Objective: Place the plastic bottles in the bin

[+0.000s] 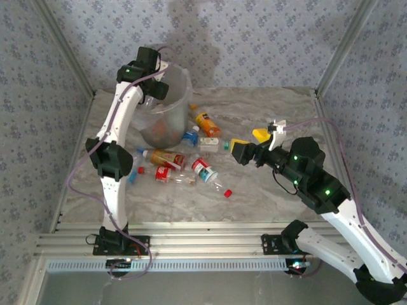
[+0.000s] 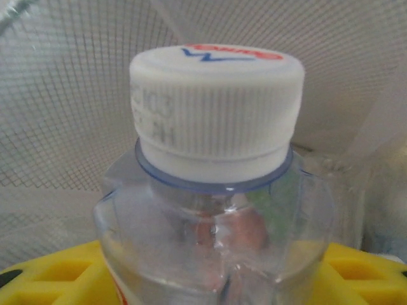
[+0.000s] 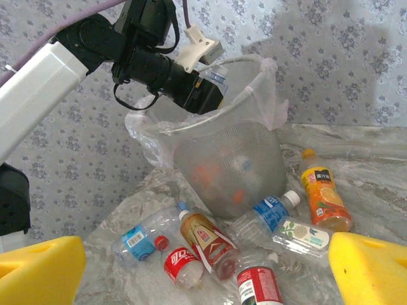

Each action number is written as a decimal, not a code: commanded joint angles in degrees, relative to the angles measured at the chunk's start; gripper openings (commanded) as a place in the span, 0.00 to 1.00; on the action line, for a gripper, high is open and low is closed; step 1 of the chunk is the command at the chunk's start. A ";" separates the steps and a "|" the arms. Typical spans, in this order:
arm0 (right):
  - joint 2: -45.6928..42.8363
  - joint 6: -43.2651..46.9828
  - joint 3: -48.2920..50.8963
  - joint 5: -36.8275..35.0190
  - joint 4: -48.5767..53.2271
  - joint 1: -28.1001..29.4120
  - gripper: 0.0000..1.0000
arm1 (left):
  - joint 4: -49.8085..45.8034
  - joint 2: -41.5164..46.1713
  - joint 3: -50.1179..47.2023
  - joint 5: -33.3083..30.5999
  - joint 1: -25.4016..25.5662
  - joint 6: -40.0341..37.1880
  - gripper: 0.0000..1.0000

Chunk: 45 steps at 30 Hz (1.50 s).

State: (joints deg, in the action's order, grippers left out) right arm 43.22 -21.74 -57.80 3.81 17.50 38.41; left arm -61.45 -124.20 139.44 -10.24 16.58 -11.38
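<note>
White-capped bottle (image 2: 216, 121) sits gripped in the left jaws over the bin (image 1: 180, 101), upper left of the frame. Best release it only once it hangs squarely inside the rim. Right jaws gape empty beside the loose bottles (image 1: 168, 159) on the worktop (image 1: 267, 190).

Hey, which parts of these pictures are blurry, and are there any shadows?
Left wrist view: the bottle is fairly sharp at its cap, the left fingers at the bottom edge blurred, the bin mesh behind soft. Right wrist view: the right fingers blur in the bottom corners; loose bottles are sharp. Top view: a soft grey shadow on the wall above the bin.
</note>
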 commanded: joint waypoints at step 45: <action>44.93 35.26 -14.90 0.19 22.64 -7.99 0.92 | 40.38 64.50 -75.35 42.03 4.81 35.94 1.00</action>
State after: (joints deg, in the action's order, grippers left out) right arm 86.02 7.03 -69.71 5.89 37.58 31.59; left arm -30.06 -63.33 67.09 27.09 20.47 20.23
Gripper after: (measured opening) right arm 0.927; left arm 0.995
